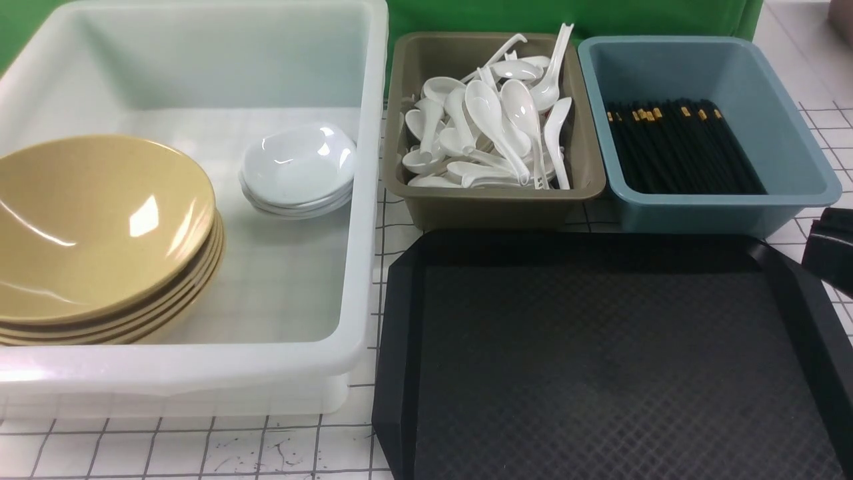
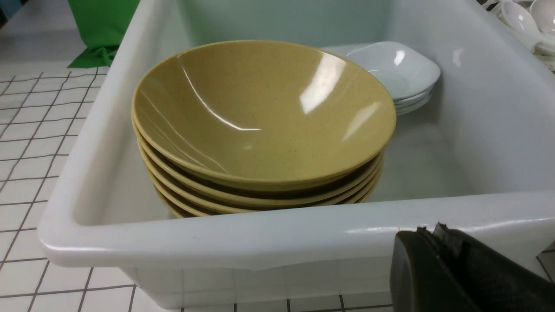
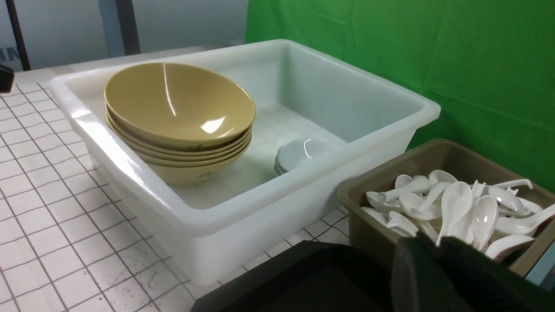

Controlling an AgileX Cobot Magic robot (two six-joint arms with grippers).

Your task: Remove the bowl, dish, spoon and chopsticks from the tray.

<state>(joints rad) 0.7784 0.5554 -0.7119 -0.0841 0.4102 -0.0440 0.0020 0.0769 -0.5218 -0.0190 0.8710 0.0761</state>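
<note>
The black tray has nothing on it; its corner shows in the right wrist view. Yellow bowls sit stacked in the white tub, with white dishes stacked beside them; both stacks show in the left wrist view. White spoons fill the brown bin. Black chopsticks lie in the blue bin. My left gripper is shut and empty, just outside the tub's near wall. My right gripper is shut and empty, over the tray's far right corner.
The tub, brown bin and blue bin stand in a row along the back of a white gridded tabletop. A green backdrop hangs behind them.
</note>
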